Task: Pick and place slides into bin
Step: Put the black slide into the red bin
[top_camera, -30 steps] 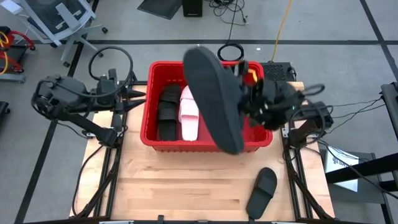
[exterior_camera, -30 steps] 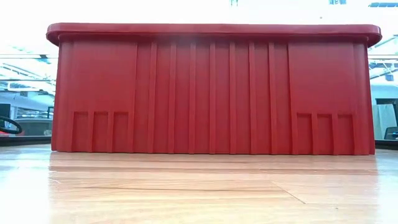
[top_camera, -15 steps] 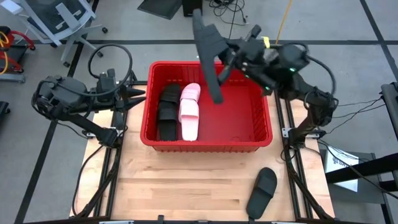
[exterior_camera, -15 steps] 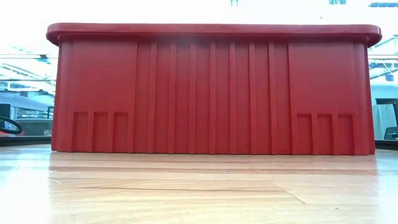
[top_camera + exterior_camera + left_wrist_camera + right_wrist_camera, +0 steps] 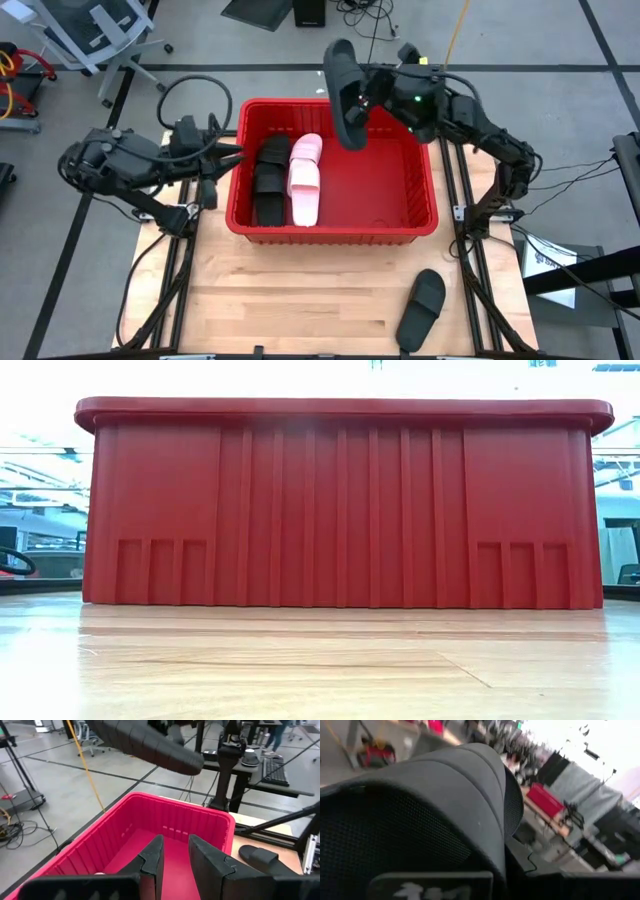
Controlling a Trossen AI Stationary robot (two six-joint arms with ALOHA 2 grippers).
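The right gripper [image 5: 366,92] is clenched on a black slide sandal [image 5: 343,80], which it holds in the air above the far rim of the red bin [image 5: 420,225]. In the high view the sandal stands roughly on end, its sole turned away to the left, with the gripper at its right edge and the sandal reaching out to the left of the jaws. The right wrist view is almost filled by the same sandal [image 5: 435,815], pressed close in front of the fingers. From the left wrist view it [image 5: 150,742] shows as a dark ribbed shape hanging over the far side of the bin [image 5: 150,820].

Inside the bin, along its left side, lie a black sandal [image 5: 270,180] and a pale pink-white sandal [image 5: 305,178], side by side and touching. Another black sandal [image 5: 421,308] lies on the wooden table [image 5: 280,300], in front of the bin's right corner and well apart from both grippers.

The left gripper [image 5: 222,165] waits just outside the bin's left wall, its jaws partly parted and holding nothing; its two dark fingers [image 5: 150,862] point across the bin's interior. In the low view the bin's front wall [image 5: 340,510] hides its contents and both arms.
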